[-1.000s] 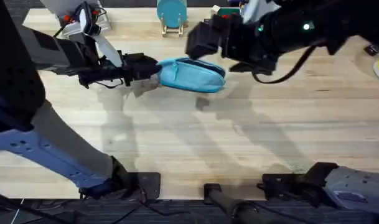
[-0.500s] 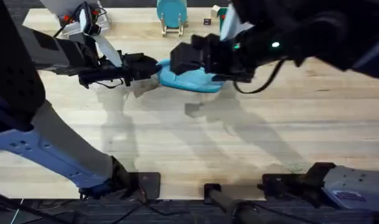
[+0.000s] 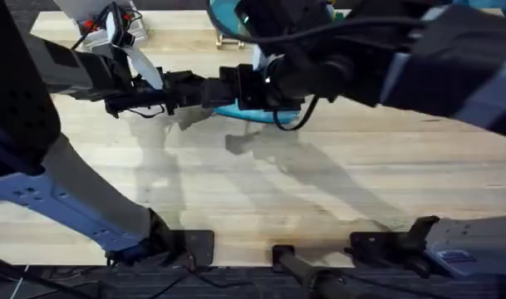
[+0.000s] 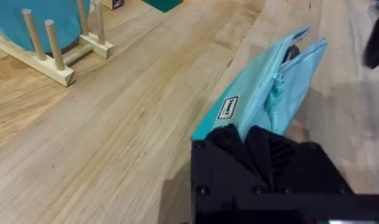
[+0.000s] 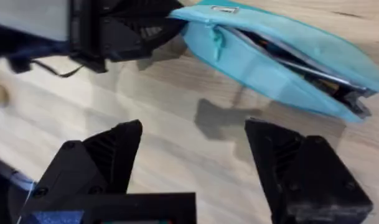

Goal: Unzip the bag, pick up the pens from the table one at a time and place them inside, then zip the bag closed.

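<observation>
closing the bag looks like the step in hand here, going by how things lie. the bag (image 5: 282, 56) sits on the counter (image 3: 336, 191) toward the far side, gaping open along its zipper, and in the right wrist view there's dark stuff lying inside the mouth, which i'd guess is the pens, though i can't make them out for sure. no pens show on the bare wood around it.

the left gripper (image 4: 261, 146) has its jaws pinched tight on the end of the bag near the little label, so it's acting as the anchor. the zipper pull (image 5: 217, 38) hangs just past that pinched end, a small teal tab on the side of the pouch.

the right gripper (image 5: 195, 158) hovers well above the counter near the bag, jaws spread wide, nothing between them. in the overhead view the right arm reaches across the middle and covers most of the bag, with a sliver of blue (image 3: 236, 112) peeking out under it.

so my read: loading done, zipping not yet begun. the next move calls for the right jaws to line up on that small tab, nip it, then drag it along the length of the bag away from the left jaws while they hold the fabric taut. the tab is tiny and floppy, so the approach needs to be pretty precise or it'll just pinch cloth.
</observation>
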